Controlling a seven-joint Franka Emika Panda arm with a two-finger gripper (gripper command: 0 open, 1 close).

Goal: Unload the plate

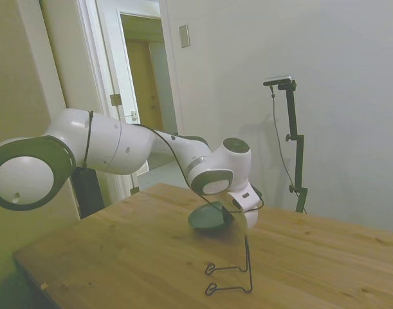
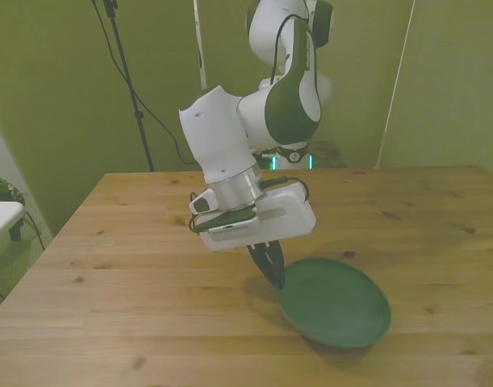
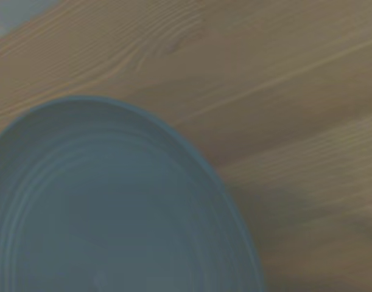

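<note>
One plate (image 2: 335, 300) pinched at rim by gripper (image 2: 270, 270), fingers closed on edge, held tilted just above table (image 2: 133, 266), apart from empty wire stand (image 1: 233, 273). Step: set-down. Next: lower flat, release.

no readable text, labels, brands or numbers anywhere in these shots, nothing legible on the arm, the walls or the table

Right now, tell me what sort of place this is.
Probably a robot test room in an ordinary building: one bare wooden table, plain walls and an open doorway, with the hand holding a plate near a wire stand.
</note>
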